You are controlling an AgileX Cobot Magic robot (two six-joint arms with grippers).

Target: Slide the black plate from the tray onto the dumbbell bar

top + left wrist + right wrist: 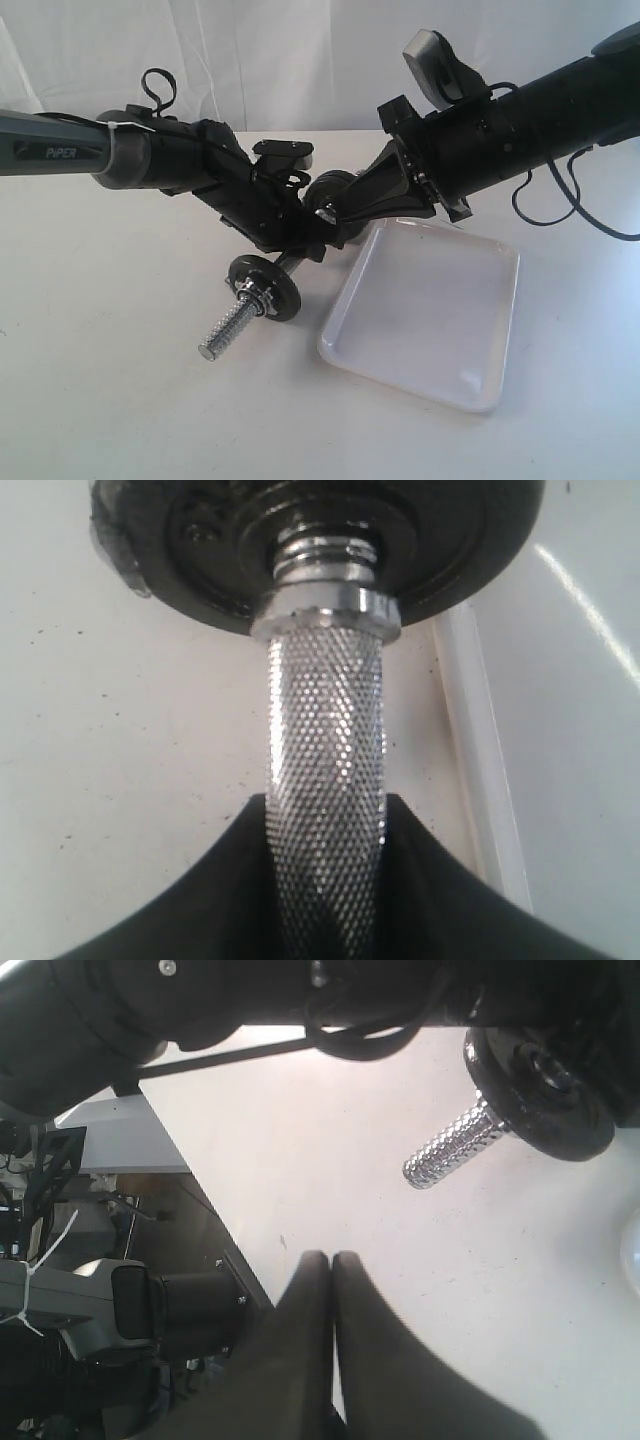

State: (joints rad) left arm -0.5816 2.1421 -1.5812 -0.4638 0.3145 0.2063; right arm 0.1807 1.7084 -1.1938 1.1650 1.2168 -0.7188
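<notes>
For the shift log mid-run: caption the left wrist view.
Left claw clamps the knurled dumbbell bar behind its collar and black disc, beside the white tray.

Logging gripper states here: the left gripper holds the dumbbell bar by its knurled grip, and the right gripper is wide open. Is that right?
No: the right gripper is shut, closed tight with nothing visible in it, as the right wrist view shows. The left gripper does hold the dumbbell bar by its knurled grip.

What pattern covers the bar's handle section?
Fine knurled cross-hatch on the shiny chrome bar, clearest in the left wrist view.
</notes>
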